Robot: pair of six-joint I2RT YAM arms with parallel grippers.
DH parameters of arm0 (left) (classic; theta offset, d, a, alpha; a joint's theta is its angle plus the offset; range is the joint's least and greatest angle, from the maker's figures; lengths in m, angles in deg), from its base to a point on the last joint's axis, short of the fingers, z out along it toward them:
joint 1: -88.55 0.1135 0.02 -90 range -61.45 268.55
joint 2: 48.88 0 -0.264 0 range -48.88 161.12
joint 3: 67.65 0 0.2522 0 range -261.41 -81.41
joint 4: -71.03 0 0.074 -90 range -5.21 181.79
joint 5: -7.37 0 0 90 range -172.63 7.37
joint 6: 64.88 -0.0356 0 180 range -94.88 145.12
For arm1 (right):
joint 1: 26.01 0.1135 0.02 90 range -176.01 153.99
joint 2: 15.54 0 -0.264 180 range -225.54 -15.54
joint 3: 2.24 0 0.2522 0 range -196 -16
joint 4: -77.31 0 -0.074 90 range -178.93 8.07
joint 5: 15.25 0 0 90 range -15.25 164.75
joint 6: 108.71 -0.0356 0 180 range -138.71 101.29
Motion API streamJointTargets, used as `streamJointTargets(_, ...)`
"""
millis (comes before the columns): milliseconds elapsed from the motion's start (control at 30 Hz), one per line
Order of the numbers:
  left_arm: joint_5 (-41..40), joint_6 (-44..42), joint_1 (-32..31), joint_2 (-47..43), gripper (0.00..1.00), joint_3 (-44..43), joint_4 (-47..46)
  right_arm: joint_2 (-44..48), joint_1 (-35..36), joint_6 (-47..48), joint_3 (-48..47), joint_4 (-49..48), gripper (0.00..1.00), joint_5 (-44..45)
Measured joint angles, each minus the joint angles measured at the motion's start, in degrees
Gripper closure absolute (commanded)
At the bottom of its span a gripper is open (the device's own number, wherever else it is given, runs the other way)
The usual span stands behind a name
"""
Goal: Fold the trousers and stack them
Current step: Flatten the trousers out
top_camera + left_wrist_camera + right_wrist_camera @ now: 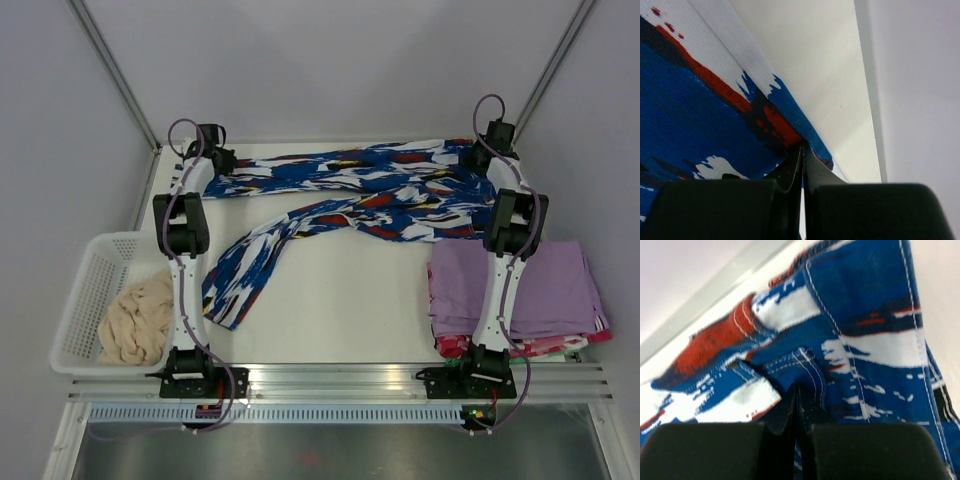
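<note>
Now, near the frame's top edge, the left gripper point(213, 152) and the right gripper point(491, 146) each clamp closed on opposite ends of the stretched trousers point(350, 185).

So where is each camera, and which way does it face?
Top external: above and behind the bases, looking down on the table; both arms show, trousers stretched between them.
Left wrist: looks along the left gripper, pinching a trouser edge.
Right wrist: looks along the right gripper onto stitched seams.
Shared: the trousers.
</note>
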Motion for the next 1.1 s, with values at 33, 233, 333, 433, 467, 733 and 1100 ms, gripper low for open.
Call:
streamJointTargets(33,0.44,0.61,-0.02,0.37,0.98,-0.39,-0.50,-1.22,-0.04,-0.13,-2.27,0.92,0.93,0.28)
streamJointTargets(233,2.69,3.63,-0.24,2.99,0.98,-2.80,-3.85,-4.04,-0.09,-0.39,-6.99,1.36,0.92,2.89)
streamJointTargets(333,3.13,4.63,-0.33,3.76,0.98,-3.19,-5.62,-4.46,-0.13,-0.37,-7.54,0.79,0.92,3.82)
streamJointTargets(433,3.37,4.98,-0.39,4.74,0.98,-4.15,-7.08,-4.59,-0.31,-0.31,-7.69,0.11,0.92,3.96)
streamJointTargets(467,3.52,5.01,-0.46,5.07,0.98,-4.50,-7.72,-4.74,-0.46,-0.11,-7.82,-0.33,0.92,4.00)
streamJointTargets(733,7.45,2.60,-0.55,4.52,0.91,-3.43,-10.34,-4.81,-2.40,1.92,-10.21,-1.29,0.70,-1.92)
streamJointTargets(1100,10.05,-11.26,-2.21,-34.38,0.33,24.04,-13.44,33.46,-0.57,4.28,17.92,-10.75,0.16,-16.55)
